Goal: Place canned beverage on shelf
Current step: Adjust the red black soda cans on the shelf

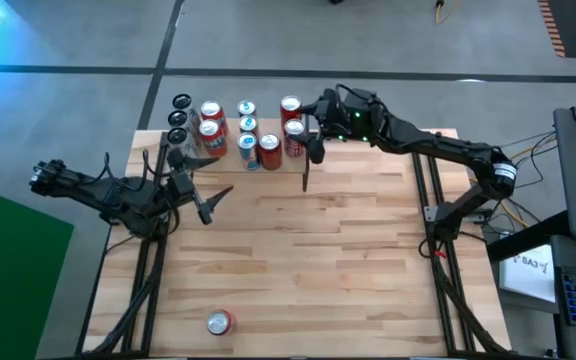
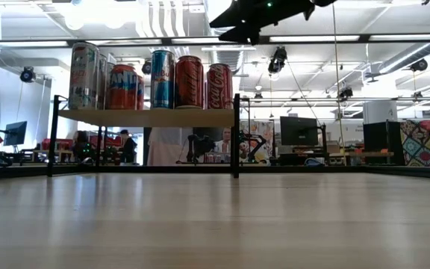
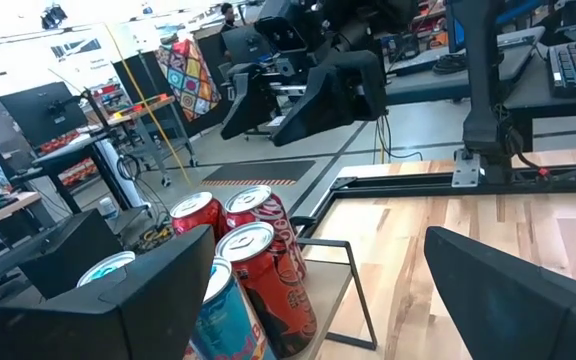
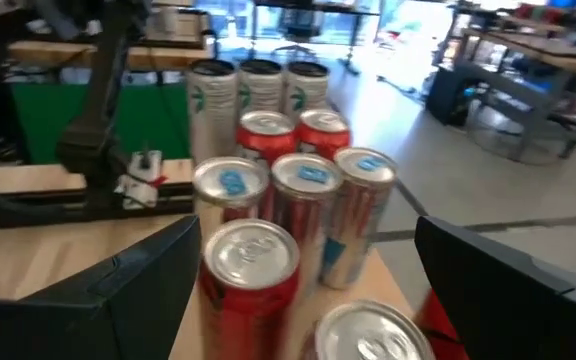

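A: Where's the right gripper (image 1: 311, 128)?
B: Stretched over the shelf (image 2: 148, 117), fingers wide, empty, cans (image 4: 268, 190) just below.
A: The left gripper (image 1: 200, 195)?
B: Raised beside the shelf, spread wide. One can (image 1: 219, 322) stands well in front of both.

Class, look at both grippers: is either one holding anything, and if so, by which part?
Nothing is held. The left gripper is open beside the shelf; the right gripper is open above the cans on it.

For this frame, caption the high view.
Both open grippers, left and right, flank the can-filled shelf; one can stands apart.
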Motion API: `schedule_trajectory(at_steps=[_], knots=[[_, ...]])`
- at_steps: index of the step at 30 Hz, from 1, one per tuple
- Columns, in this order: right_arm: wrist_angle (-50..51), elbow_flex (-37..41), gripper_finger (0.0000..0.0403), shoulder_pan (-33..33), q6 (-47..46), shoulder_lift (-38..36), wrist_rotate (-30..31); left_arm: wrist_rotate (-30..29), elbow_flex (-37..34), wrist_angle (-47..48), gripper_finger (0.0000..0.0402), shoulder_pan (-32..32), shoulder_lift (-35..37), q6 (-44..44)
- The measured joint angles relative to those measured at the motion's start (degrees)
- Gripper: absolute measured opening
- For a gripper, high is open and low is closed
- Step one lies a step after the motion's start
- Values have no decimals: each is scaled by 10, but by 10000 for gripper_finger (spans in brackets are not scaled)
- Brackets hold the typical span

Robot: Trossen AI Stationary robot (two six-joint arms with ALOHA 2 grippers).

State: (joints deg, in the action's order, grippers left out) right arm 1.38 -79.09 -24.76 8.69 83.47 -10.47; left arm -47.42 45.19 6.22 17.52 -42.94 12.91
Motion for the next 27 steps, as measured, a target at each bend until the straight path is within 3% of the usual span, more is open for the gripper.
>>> schedule_trajectory(at_steps=[10, 27], knots=[[47, -70, 357, 5, 14, 63, -49, 0, 0, 0, 346, 0, -1, 1], [66, -131, 357, 26, 28, 133, -49, 0, 0, 3, 346, 0, -1, 12]])
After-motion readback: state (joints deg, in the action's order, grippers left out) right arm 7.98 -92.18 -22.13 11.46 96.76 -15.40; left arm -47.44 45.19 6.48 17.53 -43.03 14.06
